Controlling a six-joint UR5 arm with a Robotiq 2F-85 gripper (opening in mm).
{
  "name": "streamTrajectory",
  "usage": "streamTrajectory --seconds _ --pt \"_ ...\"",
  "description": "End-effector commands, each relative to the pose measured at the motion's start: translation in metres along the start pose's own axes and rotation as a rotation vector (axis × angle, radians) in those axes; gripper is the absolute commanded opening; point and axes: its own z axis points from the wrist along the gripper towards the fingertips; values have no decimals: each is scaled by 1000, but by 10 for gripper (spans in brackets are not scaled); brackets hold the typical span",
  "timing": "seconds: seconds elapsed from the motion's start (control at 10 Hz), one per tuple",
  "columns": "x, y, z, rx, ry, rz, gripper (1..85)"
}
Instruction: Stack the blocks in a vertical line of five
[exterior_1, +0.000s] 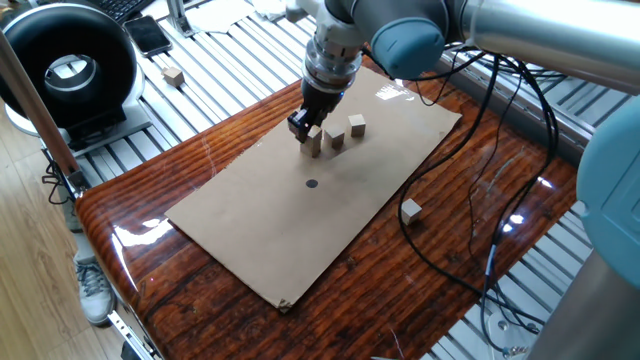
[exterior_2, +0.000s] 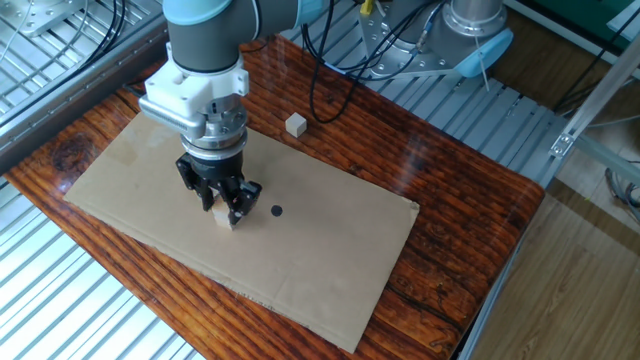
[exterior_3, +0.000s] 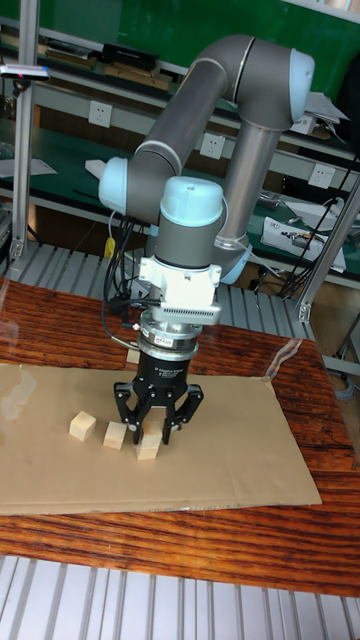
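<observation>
My gripper (exterior_1: 306, 128) (exterior_2: 226, 205) (exterior_3: 152, 428) hangs low over the cardboard, open, its fingers on either side of the top of a stack of two tan blocks on the sheet. Two more blocks (exterior_1: 336, 138) (exterior_1: 357, 124) sit close beside it in a short row; the tall fixed view shows them to its left (exterior_3: 114, 436) (exterior_3: 82, 425). Another block (exterior_1: 410, 209) (exterior_2: 295, 124) lies on the bare wooden table beyond the sheet. A further block (exterior_1: 174, 76) lies off the table on the metal rails.
The brown cardboard sheet (exterior_1: 300, 240) covers the middle of the glossy wooden table (exterior_1: 130, 215) and bears a small black dot (exterior_1: 311, 183) (exterior_2: 277, 211). Black cables (exterior_1: 480, 200) trail over the table by the lone block. A round black device (exterior_1: 68, 70) stands past the left edge.
</observation>
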Motion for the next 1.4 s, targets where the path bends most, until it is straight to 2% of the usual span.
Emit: streamTrajectory --seconds 0.0,0.2,0.4,0.6,0.8,1.0,1.3 --pt "-1 0 0 -9 -6 1 850" --pt "0 -1 -4 -5 0 -19 850" --pt "15 0 -20 -9 45 -27 850" --pt "38 2 -30 -24 63 -45 850" --pt "64 2 -37 -27 62 -81 850" --pt "91 -1 -46 -11 64 -106 850" --pt "125 0 -43 -32 62 -105 850"
